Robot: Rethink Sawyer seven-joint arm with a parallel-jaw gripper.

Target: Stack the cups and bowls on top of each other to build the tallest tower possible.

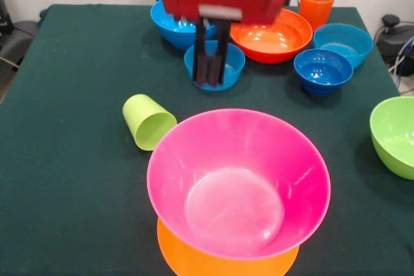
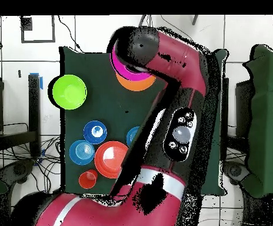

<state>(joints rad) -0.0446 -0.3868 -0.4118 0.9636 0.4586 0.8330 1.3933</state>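
A large pink bowl [image 1: 238, 182] stands upright on an upside-down light-orange bowl [image 1: 194, 263] at the near edge; the two form the tower, whose pink bowl [image 2: 127, 69] and orange base [image 2: 136, 83] also show in the overhead view, half under the arm. A lime green cup [image 1: 149, 122] lies on its side just left of it. My gripper [image 1: 211, 84] hangs high over the pink bowl, with a small blue bowl [image 1: 215, 64] farther back. Its fingers are close together and nothing shows between them. An orange cup [image 1: 316, 4] stands upright at the back right. In the overhead view the arm hides the gripper.
A blue bowl [image 1: 169, 25] and a red-orange bowl [image 1: 272, 35] sit at the back. A light blue bowl [image 1: 343, 43] and a dark blue bowl [image 1: 323, 70] sit to the right. A lime-green bowl [image 1: 396, 137] is at the right edge of the green table [image 1: 65, 192].
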